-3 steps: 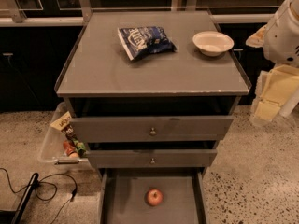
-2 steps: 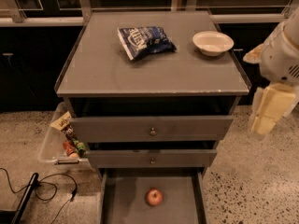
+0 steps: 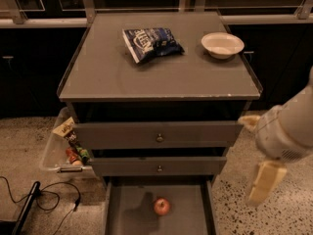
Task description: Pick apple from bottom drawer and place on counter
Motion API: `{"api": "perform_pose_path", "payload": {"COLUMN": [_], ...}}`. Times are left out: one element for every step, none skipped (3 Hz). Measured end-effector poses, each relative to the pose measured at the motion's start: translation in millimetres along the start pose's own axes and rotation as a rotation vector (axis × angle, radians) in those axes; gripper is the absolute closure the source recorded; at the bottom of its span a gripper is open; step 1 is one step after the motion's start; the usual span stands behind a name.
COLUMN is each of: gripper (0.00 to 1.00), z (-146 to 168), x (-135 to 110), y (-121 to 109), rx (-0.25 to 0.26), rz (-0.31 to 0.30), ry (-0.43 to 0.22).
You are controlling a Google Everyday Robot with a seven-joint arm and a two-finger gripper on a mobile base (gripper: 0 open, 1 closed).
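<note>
apple [image 3: 162, 206]: lying on the floor of the pulled-out bottom drawer [image 3: 128, 214], right of centre.
counter [image 3: 112, 75]: its surface is carrying a blue chip bag [image 3: 151, 43] and a white bowl [image 3: 222, 44], apart from each other.
gripper [image 3: 262, 179]: hanging beside the cabinet's right side, well apart from the apple; its jaws are standing wide open.

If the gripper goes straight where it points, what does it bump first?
Probably the speckled floor, beside the bottom drawer. The gripper hangs next to the cabinet, pointing down, so it likely misses the apple; depth is unclear.
</note>
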State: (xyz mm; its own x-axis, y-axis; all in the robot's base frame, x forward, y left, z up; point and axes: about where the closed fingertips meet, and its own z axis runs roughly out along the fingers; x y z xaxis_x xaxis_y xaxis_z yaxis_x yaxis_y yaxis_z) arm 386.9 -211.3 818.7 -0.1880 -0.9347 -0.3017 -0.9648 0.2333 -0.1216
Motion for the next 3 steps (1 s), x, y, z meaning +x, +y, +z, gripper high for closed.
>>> {"api": "perform_pose_path", "payload": {"gripper": [0.0, 0.0, 0.0], "z": [80.8, 96.0, 95.6], "x": [26.1, 33.7, 33.3], "y": [30.8, 45.2, 44.9], "rx": [-0.063, -0.086, -0.086], "rz": [-0.042, -0.033, -0.034], "ry": [0.0, 0.009, 0.009]}}
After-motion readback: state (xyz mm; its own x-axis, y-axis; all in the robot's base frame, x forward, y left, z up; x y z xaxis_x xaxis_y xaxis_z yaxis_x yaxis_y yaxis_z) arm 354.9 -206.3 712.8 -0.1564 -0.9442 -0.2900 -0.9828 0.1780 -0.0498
